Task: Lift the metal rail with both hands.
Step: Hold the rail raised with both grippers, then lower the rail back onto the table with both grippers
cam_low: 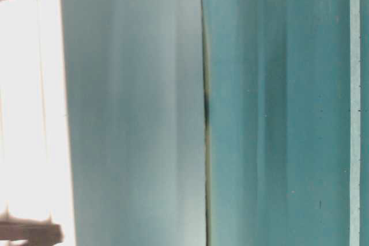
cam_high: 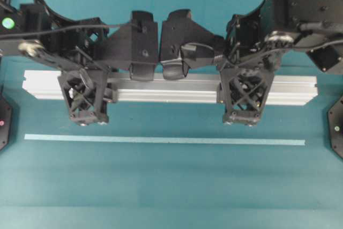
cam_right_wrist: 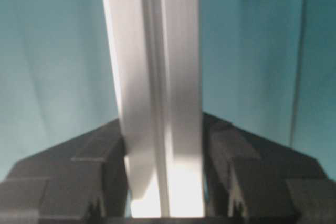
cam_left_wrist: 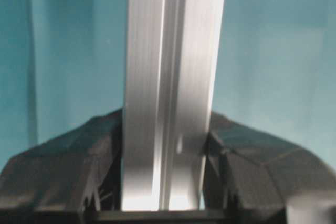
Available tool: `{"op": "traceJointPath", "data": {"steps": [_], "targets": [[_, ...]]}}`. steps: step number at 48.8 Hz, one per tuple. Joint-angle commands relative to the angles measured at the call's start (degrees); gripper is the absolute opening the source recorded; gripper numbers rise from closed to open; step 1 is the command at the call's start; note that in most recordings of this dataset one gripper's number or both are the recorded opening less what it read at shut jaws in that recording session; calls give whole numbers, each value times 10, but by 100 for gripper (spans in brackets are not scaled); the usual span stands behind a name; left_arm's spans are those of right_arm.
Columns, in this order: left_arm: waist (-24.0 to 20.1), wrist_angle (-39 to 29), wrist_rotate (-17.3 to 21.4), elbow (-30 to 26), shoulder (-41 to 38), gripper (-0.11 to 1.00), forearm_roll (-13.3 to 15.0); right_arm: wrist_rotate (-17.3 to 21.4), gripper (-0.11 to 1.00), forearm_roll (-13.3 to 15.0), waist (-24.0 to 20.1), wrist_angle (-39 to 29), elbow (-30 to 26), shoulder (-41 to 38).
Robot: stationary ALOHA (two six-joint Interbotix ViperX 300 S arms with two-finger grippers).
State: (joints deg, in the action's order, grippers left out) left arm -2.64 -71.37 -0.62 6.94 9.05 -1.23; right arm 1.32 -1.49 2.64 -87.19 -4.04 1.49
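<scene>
Across the middle of my overhead view the rail (cam_high: pixel 177 88) lies level from left to right over the teal bench (cam_high: pixel 171 186), with both arms reaching in to it from the left and right edges. On my left wrist feed the left end effector (cam_left_wrist: pixel 165 177) is pinching the rail (cam_left_wrist: pixel 170 87): its two black fingers (cam_left_wrist: pixel 68 177) sit tight against the bar's two long sides, and the grooved silver face runs straight up the picture between them. My right wrist feed shows the same thing, the right end effector (cam_right_wrist: pixel 164 174) clamped on the rail (cam_right_wrist: pixel 157 77), one finger (cam_right_wrist: pixel 252 171) pressed to each side. From above, the left end effector (cam_high: pixel 86 97) grips a little way in from the rail's left end and the right end effector (cam_high: pixel 245 96) a little way in from the right end, so a short stub of bar sticks out past each one and a long bare stretch runs between them. Nearer to me in that view, a thin pale tape strip (cam_high: pixel 161 140) lies on the bench parallel to the rail and clear of it, just past the fingertips. The rail is raised off the bench. My table-level feed gives blurred teal and the washed-out rail at the left, with dark gripper parts at its upper and lower ends.
</scene>
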Motion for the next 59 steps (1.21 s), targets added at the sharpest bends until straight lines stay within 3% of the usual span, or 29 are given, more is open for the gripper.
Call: {"op": "traceJointPath", "data": {"steps": [1, 16, 59], "targets": [[-3, 38, 2, 16, 12, 37, -3, -8, 45, 5, 2, 34, 37, 12], [-4, 114, -3, 103, 15, 37, -3, -10, 45, 5, 2, 146, 156, 25], [14, 306, -9, 250, -33, 37, -3, -15, 45, 3, -6, 316, 277, -24]]}}
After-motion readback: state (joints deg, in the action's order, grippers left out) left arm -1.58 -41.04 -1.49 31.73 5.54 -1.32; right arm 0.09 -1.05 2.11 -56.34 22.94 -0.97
